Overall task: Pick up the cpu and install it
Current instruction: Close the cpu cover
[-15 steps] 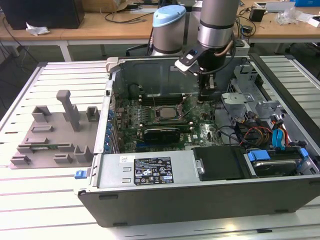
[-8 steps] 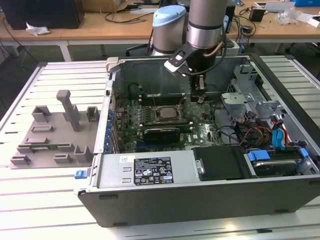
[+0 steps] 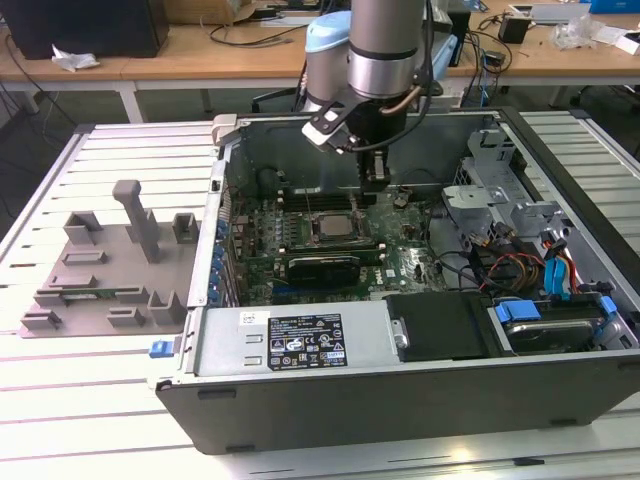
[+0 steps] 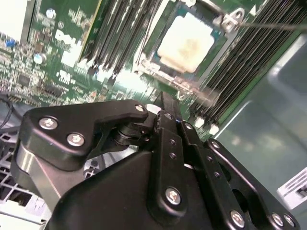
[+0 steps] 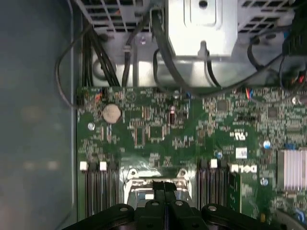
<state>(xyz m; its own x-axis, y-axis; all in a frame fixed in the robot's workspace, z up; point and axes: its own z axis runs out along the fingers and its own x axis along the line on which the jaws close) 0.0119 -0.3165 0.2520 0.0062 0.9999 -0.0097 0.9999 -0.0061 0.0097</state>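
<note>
The chip [image 3: 330, 228] lies flat in its socket on the green board [image 3: 408, 262], at the centre of the exterior view, level enough to look seated. The gripper [image 3: 375, 181] hangs just up and right of it, clenched on nothing, so the chip rests free

Bright, even room light fills the exterior view. In the second wrist view glare whitens the cpu [image 4: 187, 40], the motherboard [image 4: 62, 52] smears with blur, and my black fingers [image 4: 168, 143] sit shadowed. The first wrist view is dim.
</note>
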